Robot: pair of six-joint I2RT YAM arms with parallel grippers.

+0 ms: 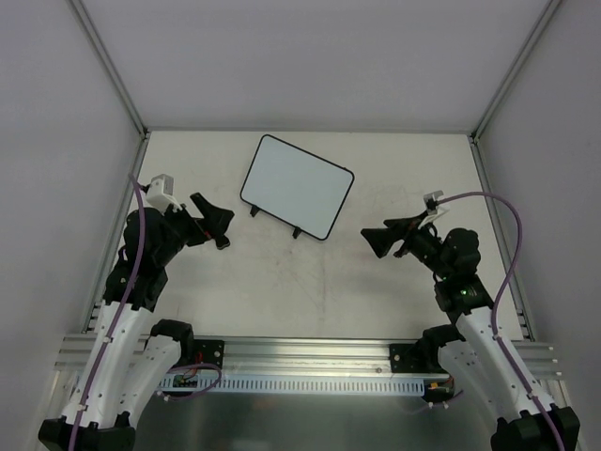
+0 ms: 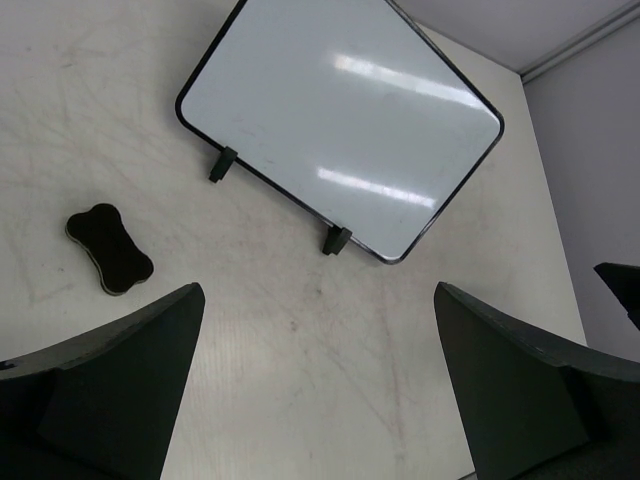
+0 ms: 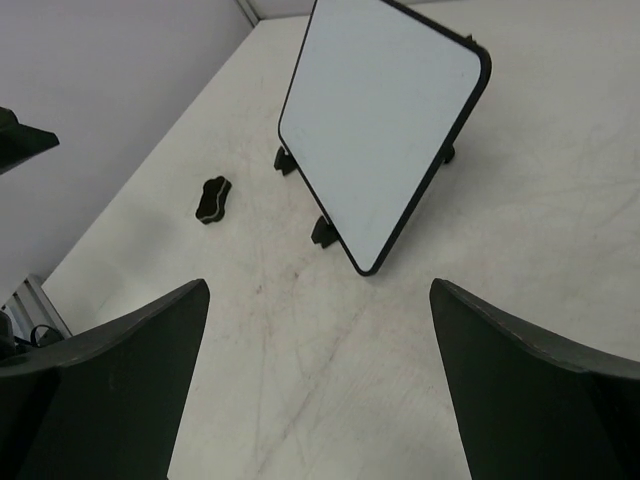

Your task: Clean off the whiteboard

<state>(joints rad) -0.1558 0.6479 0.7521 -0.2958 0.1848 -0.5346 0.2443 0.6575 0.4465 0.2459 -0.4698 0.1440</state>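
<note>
The whiteboard (image 1: 297, 186) stands tilted on two small black feet at the back middle of the table. Its face looks plain white with light glare in the left wrist view (image 2: 340, 120); I make out no drawing. A black bone-shaped eraser (image 2: 110, 249) lies on the table left of the board's feet, also in the right wrist view (image 3: 211, 199) and in the top view (image 1: 223, 243), just by the left fingers. My left gripper (image 1: 218, 224) is open and empty. My right gripper (image 1: 372, 242) is open and empty, right of the board.
White walls with metal corner posts (image 1: 113, 66) close in the table on three sides. A slotted metal rail (image 1: 310, 362) with the arm bases runs along the near edge. Purple cables (image 1: 507, 235) loop off both arms. The tabletop (image 1: 310, 282) shows faint scuff marks.
</note>
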